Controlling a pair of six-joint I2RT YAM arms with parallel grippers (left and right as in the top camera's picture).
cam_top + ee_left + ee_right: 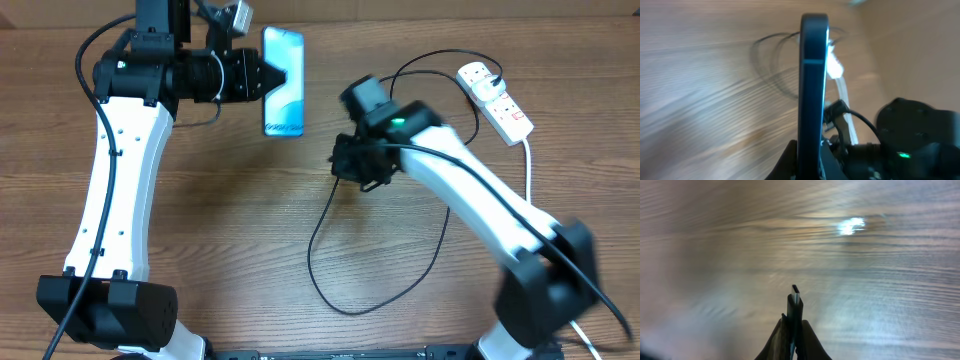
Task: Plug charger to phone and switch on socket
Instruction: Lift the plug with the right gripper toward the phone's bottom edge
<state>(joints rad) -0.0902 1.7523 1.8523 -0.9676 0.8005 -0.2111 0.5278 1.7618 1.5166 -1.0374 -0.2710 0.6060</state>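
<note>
The left gripper (808,156) is clamped on one long edge of the slim smartphone with a light blue screen (283,82), at upper centre of the overhead view. The right gripper (794,325), mid-frame, is closed on the connector tip (795,299) of the thin black charger cable (318,255), which loops across the wooden worktop (230,230). The white two-outlet socket strip (495,98) lies at upper right.

The table (230,220) was wood with fine grain and a soft shine. The phone (283,80) screen was glossy, the socket (497,100) smooth white plastic, the charger (311,245) cable matt black.
</note>
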